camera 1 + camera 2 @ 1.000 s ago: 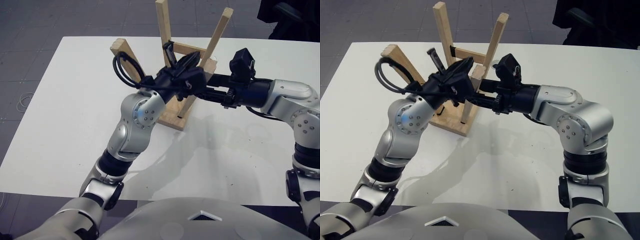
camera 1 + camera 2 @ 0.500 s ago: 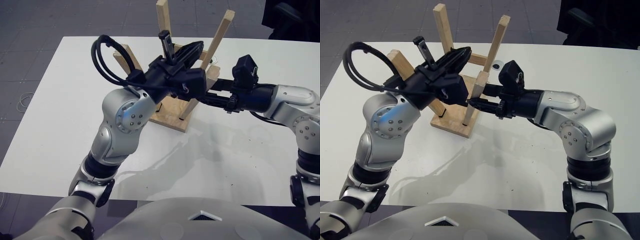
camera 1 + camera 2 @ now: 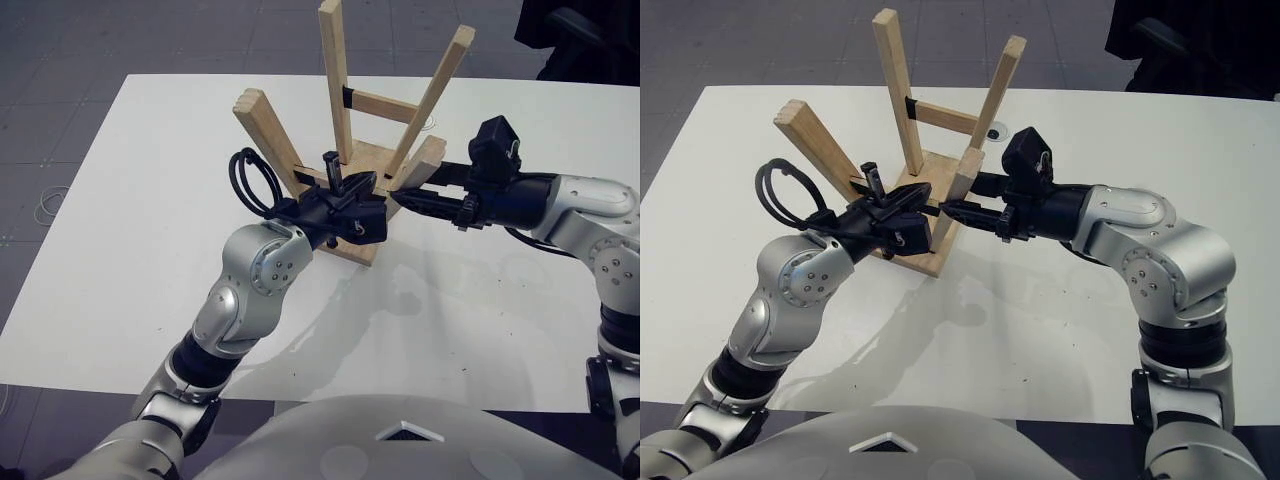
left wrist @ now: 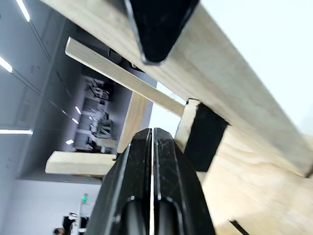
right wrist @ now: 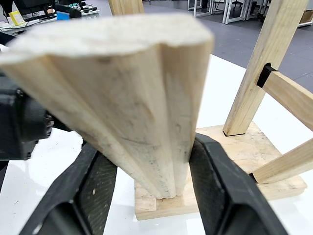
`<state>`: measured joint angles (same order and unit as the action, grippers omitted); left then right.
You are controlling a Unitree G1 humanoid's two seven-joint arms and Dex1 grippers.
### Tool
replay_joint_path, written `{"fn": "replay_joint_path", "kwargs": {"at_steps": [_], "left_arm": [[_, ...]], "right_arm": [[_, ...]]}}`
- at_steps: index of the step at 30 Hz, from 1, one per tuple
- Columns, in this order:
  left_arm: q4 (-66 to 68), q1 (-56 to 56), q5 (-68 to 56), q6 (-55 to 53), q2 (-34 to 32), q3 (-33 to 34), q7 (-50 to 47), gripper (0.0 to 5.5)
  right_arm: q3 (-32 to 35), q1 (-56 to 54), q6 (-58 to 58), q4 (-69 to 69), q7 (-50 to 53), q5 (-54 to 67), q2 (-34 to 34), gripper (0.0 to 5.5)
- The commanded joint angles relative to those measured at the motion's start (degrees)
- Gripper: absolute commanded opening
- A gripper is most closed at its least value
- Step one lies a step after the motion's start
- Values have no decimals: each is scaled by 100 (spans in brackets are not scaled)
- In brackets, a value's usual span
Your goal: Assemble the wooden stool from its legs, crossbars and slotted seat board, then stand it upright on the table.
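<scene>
Inside right pincer (image 3: 950, 210): stool leg (image 5: 137, 98), clamped.

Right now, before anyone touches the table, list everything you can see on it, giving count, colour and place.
table: one, white, under everything
seat board: one, pale wood, lying flat on the table
legs: four, pale wood, sticking up from the board, so the stool is upside down
crossbars: two made out, pale wood, one between the two far legs, one between the two near legs
brackets: two, black, at the crossbars' left ends
round fitting: one, pale, in the tabletop behind the stool
left claw: one, black, shut, well above the board, by the near crossbar
right claw: one, black, shut on the near right leg
</scene>
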<state>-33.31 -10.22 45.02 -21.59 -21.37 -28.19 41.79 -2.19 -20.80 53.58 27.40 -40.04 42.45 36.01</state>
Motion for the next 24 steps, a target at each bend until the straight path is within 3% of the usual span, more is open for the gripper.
{"fn": "replay_joint_path", "kwargs": {"at_steps": [1, 5, 10, 15, 19, 22, 24], "left_arm": [[192, 570, -150, -622, -200, -168, 782, 10], [186, 99, -206, -452, 86, 188, 176, 10], [-360, -582, -651, 550, 674, 990, -1392, 10], [-713, -1536, -1076, 1022, 736, 1733, -1901, 10], [-589, -2315, -1270, 1060, 167, 2621, -1874, 10], [-287, -1760, -1524, 1130, -536, 3466, -1655, 10], [-131, -1188, -1790, 1056, -666, 3827, -1571, 10]], "right_arm": [[15, -68, 143, -35, 38, 56, -6, 213], [27, -80, 150, -56, 44, 72, -9, 213], [39, -11, 110, -27, 33, 41, 57, 213], [-120, 132, -339, -199, -158, -458, 330, 212], [-431, 28, -1093, -497, -596, -1125, 699, 204], [-506, -207, -1313, -720, -872, -1286, 865, 204], [-553, -256, -1515, -912, -1056, -1434, 968, 204]]}}
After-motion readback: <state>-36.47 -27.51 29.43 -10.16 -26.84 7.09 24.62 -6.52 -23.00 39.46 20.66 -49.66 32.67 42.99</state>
